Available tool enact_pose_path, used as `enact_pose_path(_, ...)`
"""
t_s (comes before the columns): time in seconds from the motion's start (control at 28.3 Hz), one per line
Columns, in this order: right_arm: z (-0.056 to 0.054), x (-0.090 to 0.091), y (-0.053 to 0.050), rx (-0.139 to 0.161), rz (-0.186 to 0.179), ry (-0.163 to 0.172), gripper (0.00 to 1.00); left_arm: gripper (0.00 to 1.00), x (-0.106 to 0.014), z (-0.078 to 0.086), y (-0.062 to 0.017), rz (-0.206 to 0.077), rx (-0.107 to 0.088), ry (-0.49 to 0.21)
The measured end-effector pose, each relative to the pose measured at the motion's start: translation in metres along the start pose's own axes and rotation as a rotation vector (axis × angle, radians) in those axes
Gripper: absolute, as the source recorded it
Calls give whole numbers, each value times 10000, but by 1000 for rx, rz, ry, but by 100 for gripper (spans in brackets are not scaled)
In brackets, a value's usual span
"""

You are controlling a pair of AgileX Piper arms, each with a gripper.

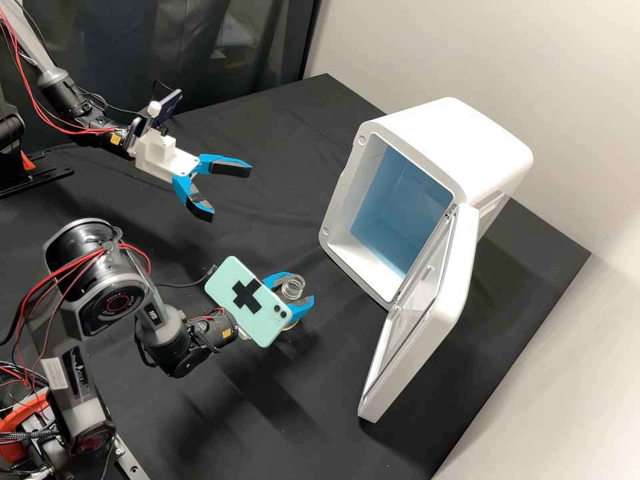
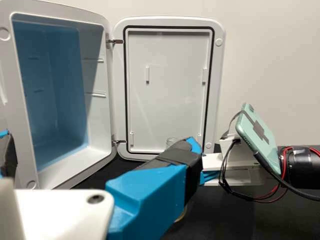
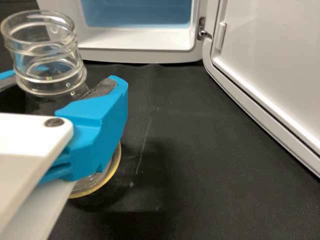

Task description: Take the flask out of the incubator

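Two blue fingers of the right gripper (image 1: 299, 291) clasp the clear glass flask (image 3: 44, 50) around its neck. The flask stands upright between them, outside the white incubator (image 1: 467, 147), low at the black bench (image 1: 267, 413) and just before the open door (image 1: 427, 313). The left gripper (image 1: 227, 192) hangs well apart above the bench, fingers spread, holding nothing.

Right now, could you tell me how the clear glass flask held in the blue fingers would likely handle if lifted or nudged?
The clear glass flask is probably rigid but breakable. Its smooth neck may slip in the hard-fingered right gripper. Its base looks wider than the neck, so on the black bench it should resist tipping.
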Motion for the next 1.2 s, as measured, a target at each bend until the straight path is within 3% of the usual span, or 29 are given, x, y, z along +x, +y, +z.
enact_pose_path(0.18,9,9,-5,2,-2,-5,0,100,-8,-19,-50,-27,18,10)
enact_pose_path(0.28,9,9,-5,2,-2,-5,0,100,-5,-50,-153,-71,25,23)
enact_pose_path(0.39,9,9,-5,2,-2,-5,0,100,30,-46,-293,-137,23,49)
enact_pose_path(0.53,3,17,3,1,1,-2,0,100,234,166,-459,-161,65,40)
enact_pose_path(0.64,-5,28,12,0,4,2,0,100,373,356,-622,-190,121,8)
enact_pose_path(0.67,-5,28,12,0,4,2,0,100,393,393,-660,-199,140,-3)
enact_pose_path(0.74,-5,28,12,0,4,2,0,100,414,417,-700,-210,155,-7)
enact_pose_path(0.99,-15,31,4,9,10,-1,0,100,518,402,-701,-196,119,31)
enact_pose_path(1.2,-24,32,-6,9,9,0,0,100,573,417,-697,-198,117,29)
